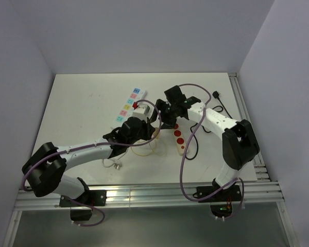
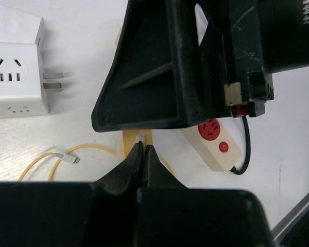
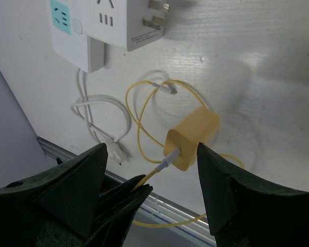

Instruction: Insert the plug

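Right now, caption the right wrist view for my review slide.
Open right hand poised over a yellow charger held above the white table.

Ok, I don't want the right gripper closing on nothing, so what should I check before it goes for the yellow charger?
1. Right gripper open: ok.
2. Yellow charger held above the table between its jaws: ok.
3. Jaws clear of the charger's sides: cannot tell, a gap shows only on the left side.
4. Left gripper shut on the yellow cable close to the charger: ok.
5. Which way the charger's prongs face: cannot tell, they are hidden.
6. Free socket on the red-socket strip: ok, one shows unoccupied.
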`<move>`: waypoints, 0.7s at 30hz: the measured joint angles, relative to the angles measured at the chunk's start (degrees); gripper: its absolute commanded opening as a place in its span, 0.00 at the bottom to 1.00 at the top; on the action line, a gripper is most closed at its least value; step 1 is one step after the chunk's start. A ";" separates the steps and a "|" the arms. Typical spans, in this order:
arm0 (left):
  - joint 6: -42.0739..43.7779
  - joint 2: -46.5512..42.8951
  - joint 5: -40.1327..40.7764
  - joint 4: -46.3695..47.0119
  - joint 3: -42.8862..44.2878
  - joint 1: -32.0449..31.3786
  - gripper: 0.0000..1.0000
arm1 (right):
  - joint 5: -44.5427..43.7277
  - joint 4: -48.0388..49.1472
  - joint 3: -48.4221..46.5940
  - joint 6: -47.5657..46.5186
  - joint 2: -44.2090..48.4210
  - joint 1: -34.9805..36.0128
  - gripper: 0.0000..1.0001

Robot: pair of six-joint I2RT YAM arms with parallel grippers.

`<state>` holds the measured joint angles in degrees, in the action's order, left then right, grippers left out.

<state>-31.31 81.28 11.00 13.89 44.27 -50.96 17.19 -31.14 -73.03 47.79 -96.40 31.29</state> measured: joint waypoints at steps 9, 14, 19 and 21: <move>2.80 1.90 3.45 -0.07 1.05 -1.84 0.00 | -1.33 -4.28 -0.07 -0.94 -1.49 0.72 0.74; 3.89 2.80 5.40 0.02 1.66 -3.21 0.00 | -1.90 -5.14 -1.73 -0.61 -3.69 1.20 0.71; 4.94 3.82 7.39 0.07 2.49 -5.05 0.00 | -1.88 -5.11 -2.10 0.15 -6.75 1.86 0.70; 5.22 3.87 8.07 0.02 2.49 -5.57 0.00 | -1.88 -5.18 -2.10 0.28 -7.45 1.95 0.67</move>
<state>-26.09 85.14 19.07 13.91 46.76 -56.53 15.31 -36.32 -75.13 48.07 -103.85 33.23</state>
